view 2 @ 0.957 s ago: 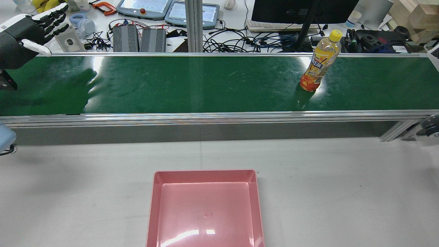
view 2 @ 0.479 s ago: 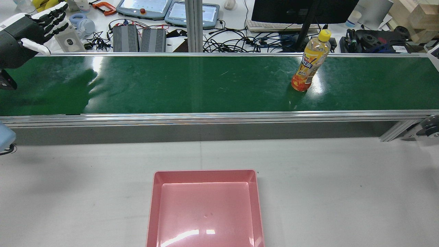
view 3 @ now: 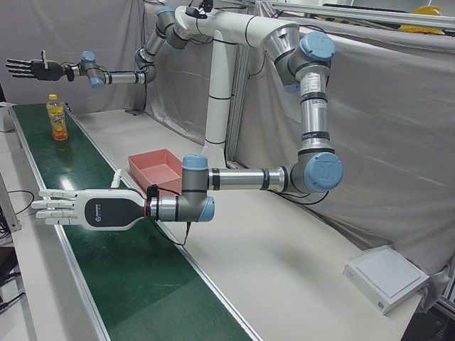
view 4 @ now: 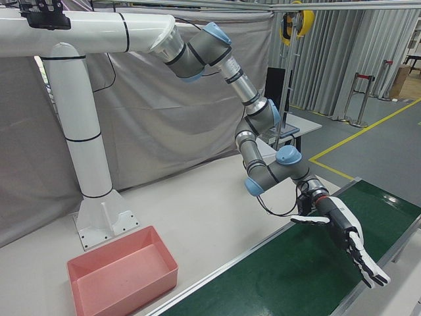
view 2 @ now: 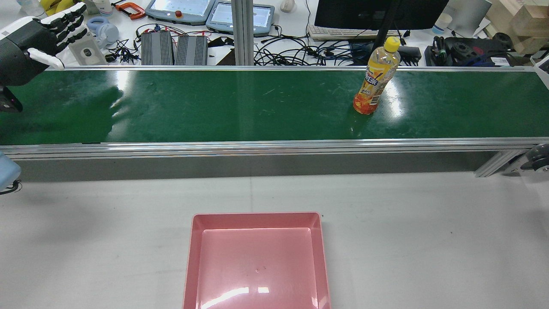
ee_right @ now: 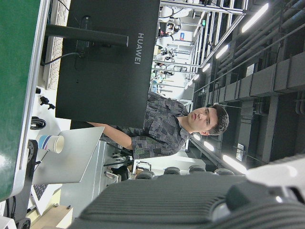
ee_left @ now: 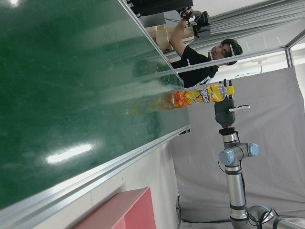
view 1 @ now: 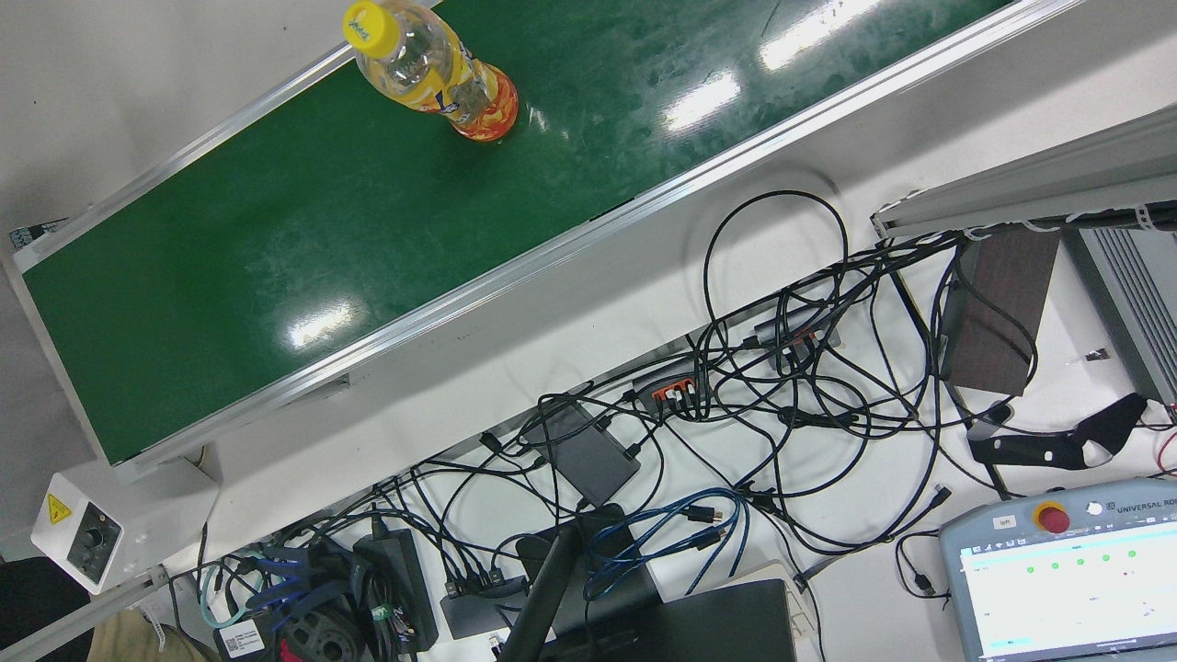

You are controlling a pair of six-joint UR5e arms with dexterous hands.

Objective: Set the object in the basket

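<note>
An orange drink bottle [view 2: 374, 81] with a yellow cap stands upright on the green conveyor belt [view 2: 214, 107], right of centre. It also shows in the front view [view 1: 441, 78], the left-front view [view 3: 57, 117] and the left hand view [ee_left: 200, 95]. The pink basket [view 2: 257, 216] sits empty on the white table nearer than the belt. My left hand [view 2: 36, 36] is open with fingers spread above the belt's left end, far from the bottle; it also shows in the left-front view [view 3: 78, 209] and the right-front view [view 4: 345, 240]. My right hand [view 3: 28, 67] is open, raised beyond the bottle.
Beyond the belt lie tangled cables [view 1: 782, 368], teach pendants [view 2: 180, 10], a monitor [view 2: 377, 13] and power supplies. The arms' white pedestal [view 3: 220, 92] stands behind the basket [view 3: 151, 165]. A control box [view 1: 87, 533] sits at the belt's end. People stand behind the station [ee_right: 181, 124].
The bottle has moved leftward along the belt, closer to the middle. Both hands have stayed where they were, still open.
</note>
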